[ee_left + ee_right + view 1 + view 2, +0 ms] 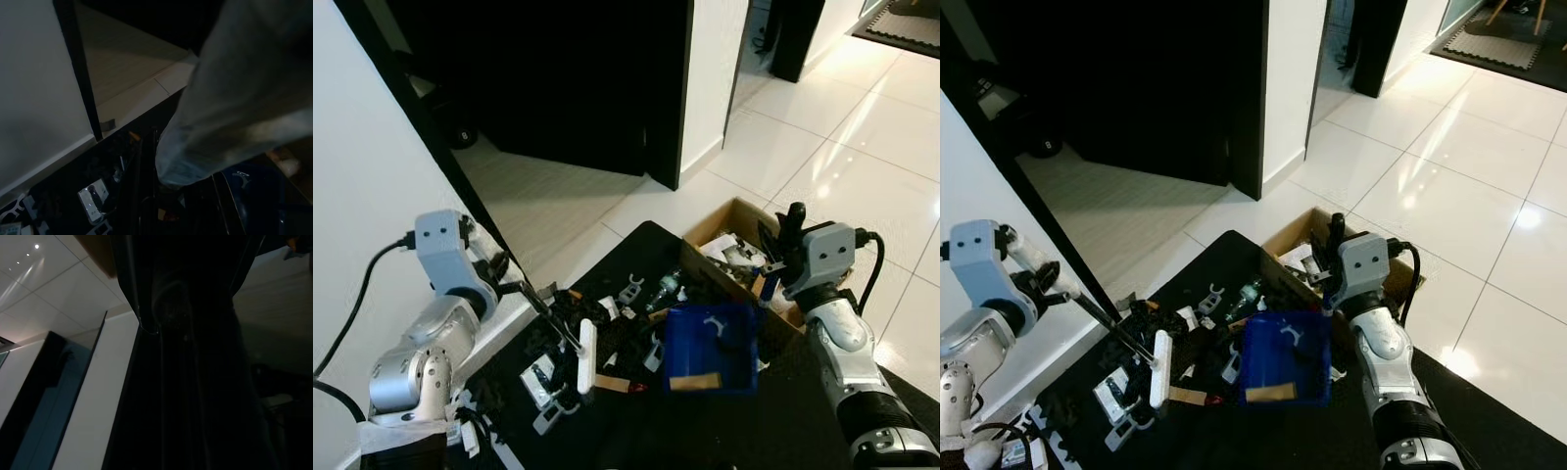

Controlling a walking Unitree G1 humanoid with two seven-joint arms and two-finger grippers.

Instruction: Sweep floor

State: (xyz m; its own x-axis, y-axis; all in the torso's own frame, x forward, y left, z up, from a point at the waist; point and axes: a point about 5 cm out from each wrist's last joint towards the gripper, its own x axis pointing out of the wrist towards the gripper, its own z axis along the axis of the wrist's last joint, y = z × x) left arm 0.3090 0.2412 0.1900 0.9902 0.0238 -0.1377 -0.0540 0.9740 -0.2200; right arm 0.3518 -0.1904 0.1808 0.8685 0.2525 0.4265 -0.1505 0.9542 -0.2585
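Note:
A hand brush with a thin black handle and a white head [586,355] rests its head on a black mat [783,421] among scattered litter. My left gripper [514,286] is shut on the handle's upper end, beside the white wall. A blue dustpan [710,343] lies on the mat just right of the brush, with a white clip [713,321] and a brown strip [695,381] inside. My right gripper [785,257] is above the pan's far right corner, pointing upward and shut on the dustpan's handle. White clips [630,291] and a small bottle [664,290] lie between brush and pan.
An open cardboard box [724,220] holding scraps stands at the mat's far right edge, right behind the dustpan. A white wall [362,176] runs close on the left. A dark doorway [558,69] opens ahead. Glossy tiled floor [862,137] spreads to the right.

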